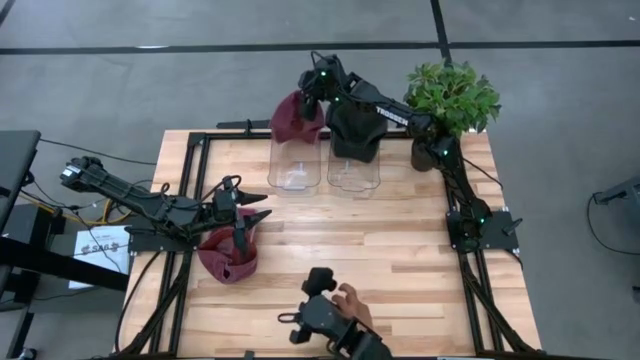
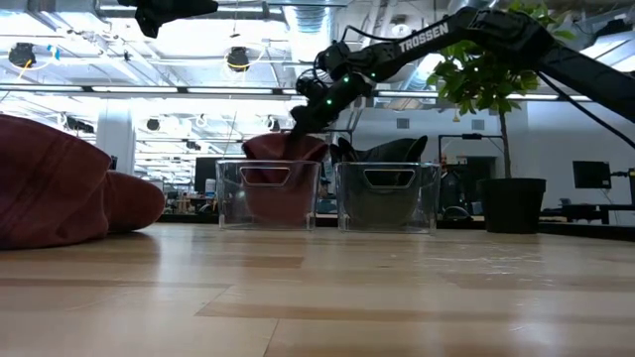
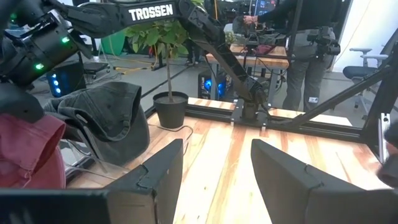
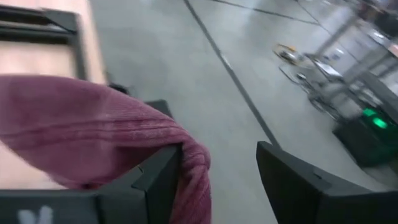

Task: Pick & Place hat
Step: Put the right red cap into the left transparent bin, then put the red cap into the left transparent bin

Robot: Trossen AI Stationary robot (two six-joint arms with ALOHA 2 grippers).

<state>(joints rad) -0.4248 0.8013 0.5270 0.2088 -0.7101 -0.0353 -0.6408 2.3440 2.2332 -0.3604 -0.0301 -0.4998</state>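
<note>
Currently, the right gripper [image 1: 303,98] is hovering at upper centre with fingers apart over the maroon hat [image 1: 296,117] draped on the left clear bin [image 1: 294,165], apparently releasing it, while the left gripper [image 1: 255,207], fingers apart, is waiting above a second maroon hat [image 1: 227,254] on the desk [image 1: 400,250].

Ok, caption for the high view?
Right tool open over maroon hat in left clear bin; left tool open above another maroon hat.

A maroon cloth hat [image 1: 296,118] fills one clear plastic bin [image 1: 294,165], a dark grey cloth hat [image 1: 356,128] the other; a second maroon hat [image 1: 228,252] lies on the pale wooden surface [image 1: 400,240].
</note>
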